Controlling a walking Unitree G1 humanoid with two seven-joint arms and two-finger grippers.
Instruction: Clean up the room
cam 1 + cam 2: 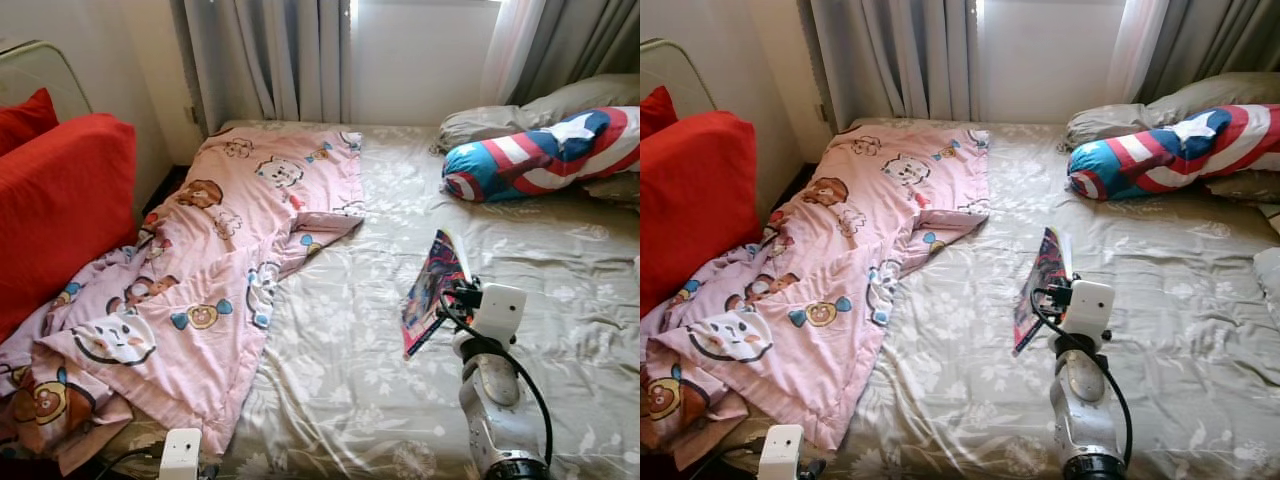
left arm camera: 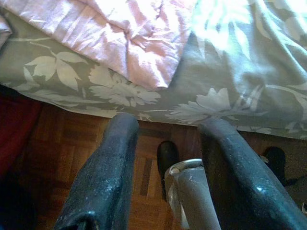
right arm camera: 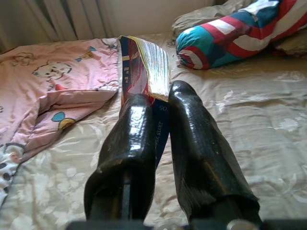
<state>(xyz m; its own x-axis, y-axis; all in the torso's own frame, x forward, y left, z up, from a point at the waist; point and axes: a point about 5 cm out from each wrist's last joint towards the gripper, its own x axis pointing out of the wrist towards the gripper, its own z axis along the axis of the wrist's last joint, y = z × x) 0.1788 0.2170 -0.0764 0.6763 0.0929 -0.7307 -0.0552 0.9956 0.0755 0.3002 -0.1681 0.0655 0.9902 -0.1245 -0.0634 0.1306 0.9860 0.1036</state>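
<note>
My right gripper (image 3: 160, 103) is shut on a colourful comic book (image 1: 432, 290), holding it on edge above the grey floral bedsheet (image 1: 350, 350). The same book (image 3: 144, 67) rises between the two black fingers (image 3: 134, 129) in the right wrist view, its pages fanned at the top. A pink cartoon-print blanket (image 1: 230, 260) lies rumpled over the left half of the bed. My left gripper (image 2: 165, 139) hangs low by the bed's near edge, fingers apart with nothing between them, over the wooden floor (image 2: 144, 191).
A red, white and blue star-patterned bolster (image 1: 545, 150) and grey pillows (image 1: 590, 95) lie at the bed's far right. Red cushions (image 1: 60, 200) stand at the left. Curtains (image 1: 270, 55) and a window back the bed. My own foot (image 2: 168, 155) shows on the floor.
</note>
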